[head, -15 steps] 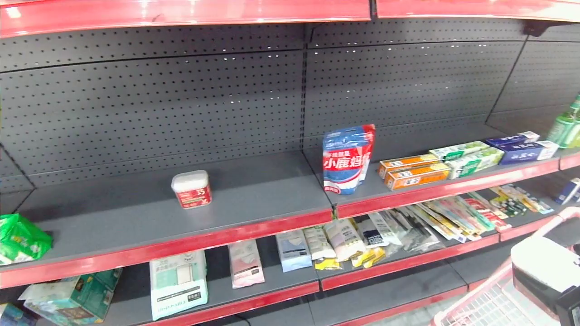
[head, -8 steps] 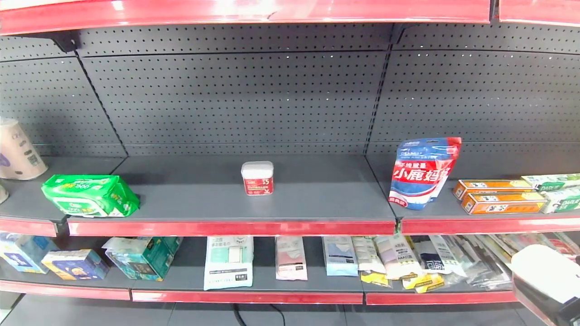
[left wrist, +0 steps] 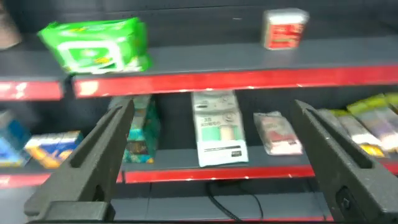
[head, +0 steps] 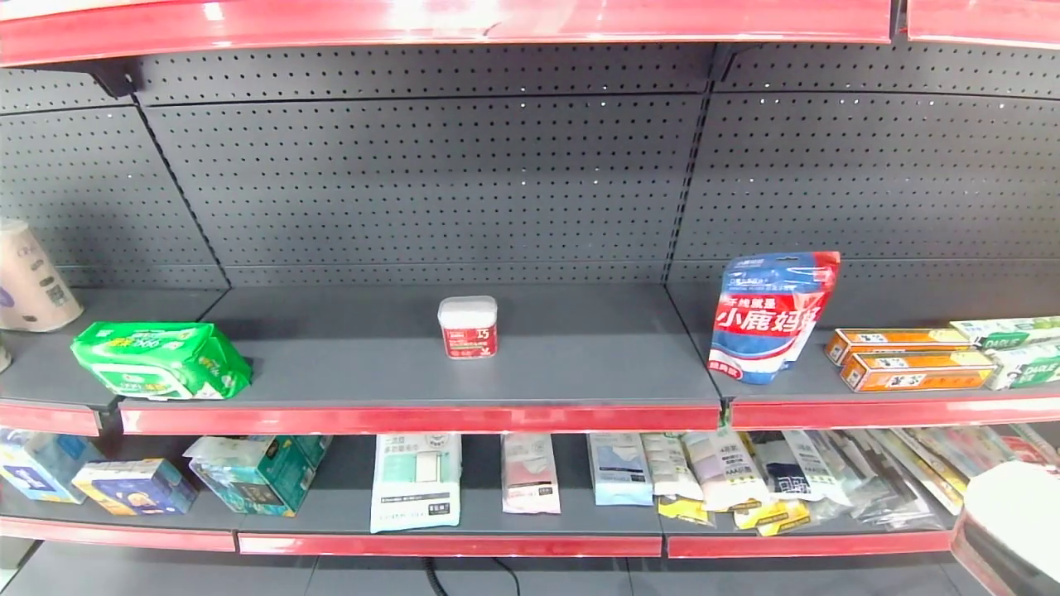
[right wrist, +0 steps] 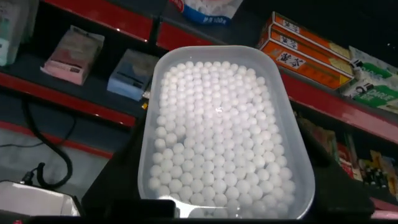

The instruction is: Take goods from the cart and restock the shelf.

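My right gripper (right wrist: 227, 190) is shut on a clear plastic box (right wrist: 221, 130) packed with small white round tips, its dark fingers (right wrist: 121, 183) pressing both long sides. In the head view that box (head: 1006, 509) hangs at the bottom right, in front of the lower shelf and below the middle shelf (head: 563, 356). A small red tub with a white lid (head: 468, 327) stands mid-shelf. My left gripper (left wrist: 212, 106) is open and holds nothing, facing the shelf's red front edge (left wrist: 236, 81), with a green wipes pack (left wrist: 96, 45) and the red tub (left wrist: 285, 29) above it.
A blue and red pouch (head: 774, 314) stands right of the shelf divider, with orange boxes (head: 911, 360) beside it. The green wipes pack (head: 161, 360) lies at the left. Flat packets (head: 418, 480) and boxes crowd the lower shelf. Bare shelf lies on both sides of the tub.
The head camera swung left, so the pink cart left the picture and the shelf now shows squarely. Over the last half second the held box sank slightly lower in the picture.
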`<state>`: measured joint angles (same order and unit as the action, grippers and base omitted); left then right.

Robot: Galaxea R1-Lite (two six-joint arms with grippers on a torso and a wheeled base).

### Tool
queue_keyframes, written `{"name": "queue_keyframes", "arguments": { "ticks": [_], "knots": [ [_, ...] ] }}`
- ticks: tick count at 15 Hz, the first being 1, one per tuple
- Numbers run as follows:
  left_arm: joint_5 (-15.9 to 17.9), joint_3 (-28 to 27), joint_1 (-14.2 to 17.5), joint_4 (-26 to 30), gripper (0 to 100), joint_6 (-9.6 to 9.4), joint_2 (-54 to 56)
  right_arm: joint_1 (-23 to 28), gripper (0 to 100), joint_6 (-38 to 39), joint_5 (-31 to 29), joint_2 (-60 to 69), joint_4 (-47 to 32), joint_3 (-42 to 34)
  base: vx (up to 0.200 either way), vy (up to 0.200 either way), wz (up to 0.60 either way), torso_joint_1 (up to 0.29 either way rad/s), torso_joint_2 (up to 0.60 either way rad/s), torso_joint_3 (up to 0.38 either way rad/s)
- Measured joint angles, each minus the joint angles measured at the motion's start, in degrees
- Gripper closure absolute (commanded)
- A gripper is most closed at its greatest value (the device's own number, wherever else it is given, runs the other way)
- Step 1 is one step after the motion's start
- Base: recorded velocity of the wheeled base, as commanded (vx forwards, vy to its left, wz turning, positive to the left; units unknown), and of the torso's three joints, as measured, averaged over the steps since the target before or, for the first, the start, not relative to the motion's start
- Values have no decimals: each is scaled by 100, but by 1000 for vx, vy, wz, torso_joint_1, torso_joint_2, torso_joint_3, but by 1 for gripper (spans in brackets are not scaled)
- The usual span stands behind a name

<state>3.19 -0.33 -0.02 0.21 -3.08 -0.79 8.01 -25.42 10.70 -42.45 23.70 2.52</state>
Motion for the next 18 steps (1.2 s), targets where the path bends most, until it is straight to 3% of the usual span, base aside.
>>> {"name": "queue_keyframes", "arguments": {
  "ticks": [1, 3, 7, 8, 11, 13, 15, 18],
  "knots": [
    [85, -112, 0, 20, 0, -57, -28, -7, 100, 66, 130, 177, 2, -13, 0, 0, 0, 0, 0, 0],
    [72, -538, 5, 33, 0, 9, -319, 17, 100, 174, 191, 469, 0, -29, 0, 0, 0, 0, 0, 0],
    [-623, -1716, 35, -69, 0, 134, -2295, 20, 100, 646, 199, 841, -6, -143, 0, 0, 0, 0, 0, 0],
    [-727, -1909, 18, -219, 0, 101, -2865, 9, 100, 798, 216, 940, 5, -160, 0, 0, 0, 0, 0, 0],
    [-406, -2276, 33, -1170, 0, -222, -4573, 26, 100, 895, 95, 1081, -6, -195, 0, 0, 0, 0, 0, 0],
    [206, -2392, 150, -2002, 0, -351, -5599, 17, 100, 895, 76, 1101, -16, -226, 0, 0, 0, 0, 0, 0],
    [1367, -2522, 468, -2654, 0, -569, -6588, 22, 100, 881, 65, 1089, -208, -230, 0, 0, 0, 0, 0, 0],
    [2836, -2907, 989, -3419, 0, -1349, -8137, 39, 100, 766, -301, 1100, -452, -204, 0, 0, 0, 0, 0, 0]
  ]
}}
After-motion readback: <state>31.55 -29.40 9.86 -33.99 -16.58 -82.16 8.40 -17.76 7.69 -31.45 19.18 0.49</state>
